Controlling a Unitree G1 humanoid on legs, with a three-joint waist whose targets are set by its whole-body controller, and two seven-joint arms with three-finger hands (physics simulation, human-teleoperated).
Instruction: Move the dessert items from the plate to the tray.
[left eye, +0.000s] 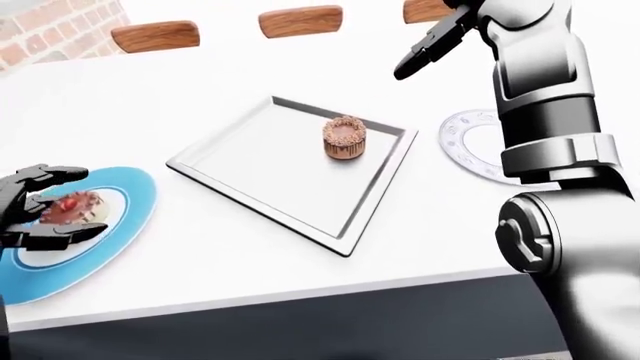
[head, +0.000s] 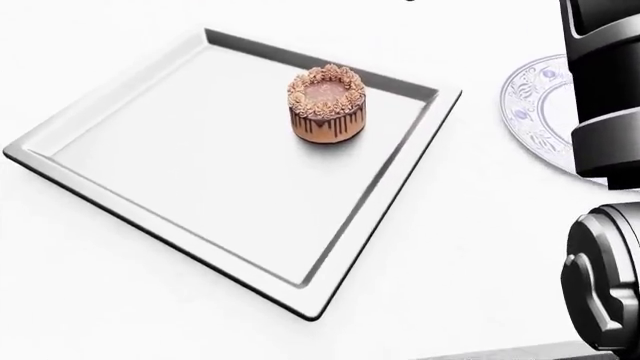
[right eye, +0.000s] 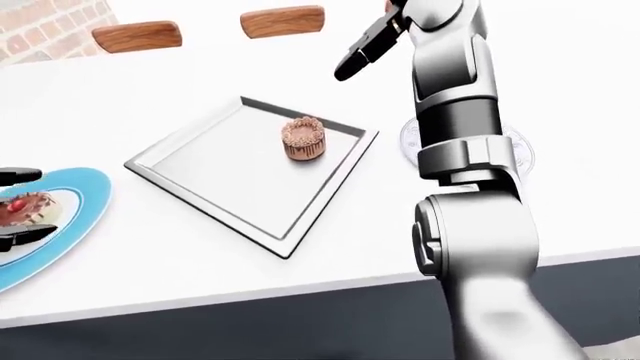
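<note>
A square silver tray (head: 380, 187) lies on the white table, and a round chocolate cake (head: 326, 105) stands in its upper right part. In the left-eye view a blue plate (left eye: 130, 202) sits at the far left with a small red-topped dessert (left eye: 68, 210) on it. My left hand (left eye: 85, 202) is open, its black fingers standing above and below that dessert without closing on it. My right hand (left eye: 425, 49) is raised high over the tray's top right corner, open with fingers stretched and nothing in it.
A white plate with blue pattern (left eye: 465, 142) lies right of the tray, partly behind my right forearm (left eye: 545, 112). Wooden chair backs (left eye: 155, 35) line the table's top edge. The table's near edge (left eye: 300, 296) runs along the bottom.
</note>
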